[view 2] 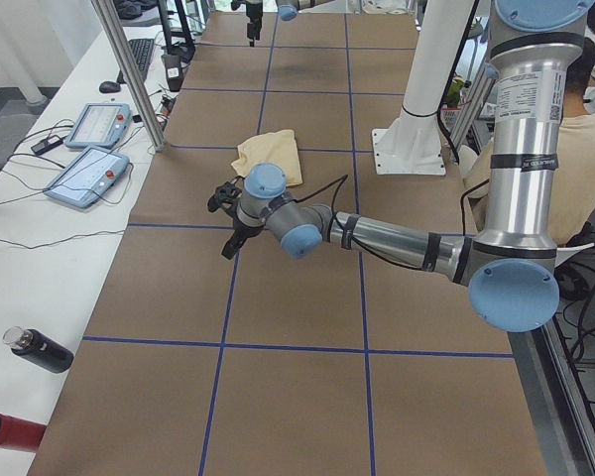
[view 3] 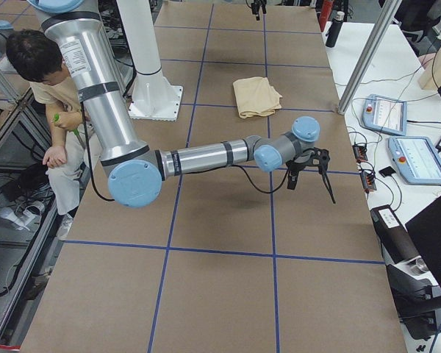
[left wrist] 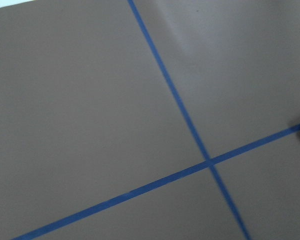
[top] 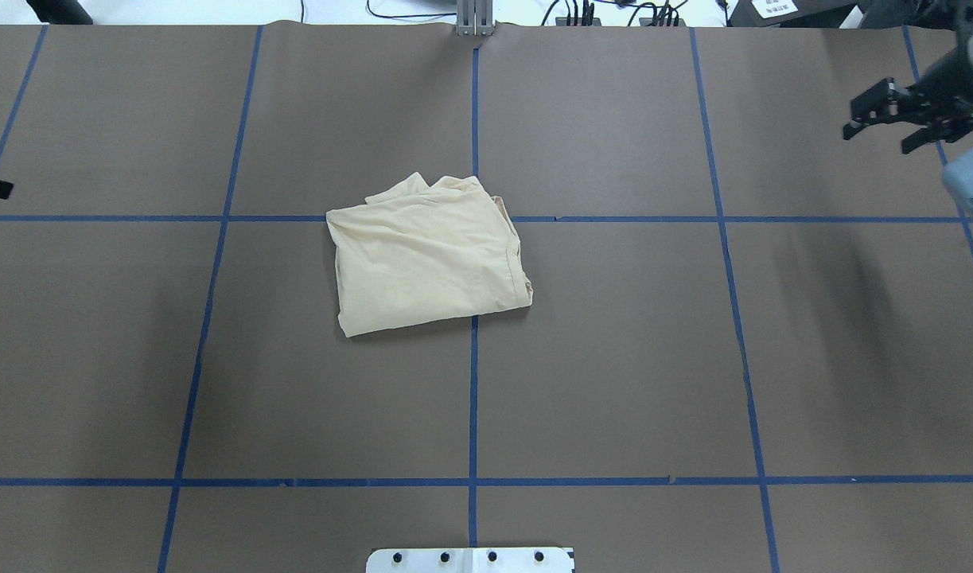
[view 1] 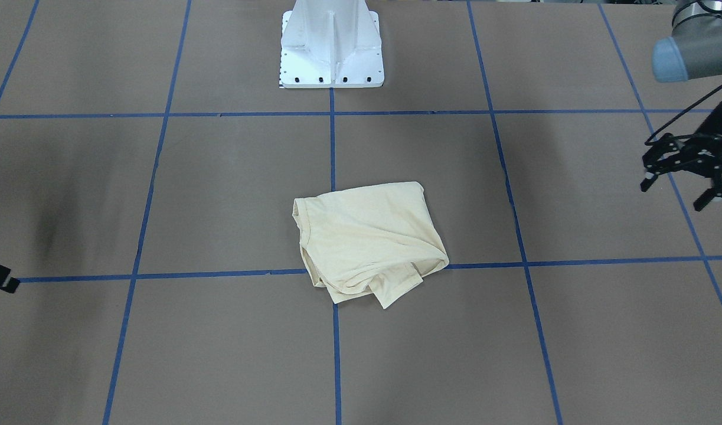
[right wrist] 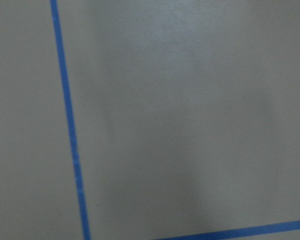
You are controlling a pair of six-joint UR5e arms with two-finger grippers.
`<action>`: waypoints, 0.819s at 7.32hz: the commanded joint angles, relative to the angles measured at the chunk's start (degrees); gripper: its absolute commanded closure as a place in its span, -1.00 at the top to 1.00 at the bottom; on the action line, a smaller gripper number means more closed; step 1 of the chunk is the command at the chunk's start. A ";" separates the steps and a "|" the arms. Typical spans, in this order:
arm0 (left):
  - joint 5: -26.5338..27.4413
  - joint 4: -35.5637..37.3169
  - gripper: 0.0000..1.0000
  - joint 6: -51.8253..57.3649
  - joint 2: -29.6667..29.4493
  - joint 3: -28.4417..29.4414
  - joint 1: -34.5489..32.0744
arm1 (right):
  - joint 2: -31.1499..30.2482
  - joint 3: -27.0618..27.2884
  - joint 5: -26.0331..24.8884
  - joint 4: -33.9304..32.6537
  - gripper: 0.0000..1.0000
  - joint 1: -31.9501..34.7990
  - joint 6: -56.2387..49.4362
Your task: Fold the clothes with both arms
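Brown table (top: 613, 358) is split into big squares by blue tape lines (top: 473, 398). A white pedestal base (view 1: 332, 53) sits bolted down at 12 o'clock in the front-facing view. From the left-end camera there's a white side bench (view 2: 20, 288) at 9 o'clock. On it are a far pendant (view 2: 97, 124) and a near pendant (view 2: 87, 177) at about 10, plus a black bottle (view 2: 40, 350) standing upright at 8. A metal post (view 2: 129, 74) stands at 11. In the right-end view a person (view 3: 48, 92) sits at 10 o'clock.
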 commanded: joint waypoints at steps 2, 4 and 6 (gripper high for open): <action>-3.10 0.02 1.00 23.61 0.00 11.28 -11.02 | -4.82 0.12 1.05 -12.45 1.00 10.02 -28.22; -3.28 6.74 1.00 23.83 -0.79 11.30 -12.79 | -11.12 2.48 1.05 -14.62 1.00 14.09 -37.96; -5.19 16.30 1.00 23.39 -2.46 8.42 -13.06 | -17.71 11.86 1.05 -14.88 1.00 14.01 -37.37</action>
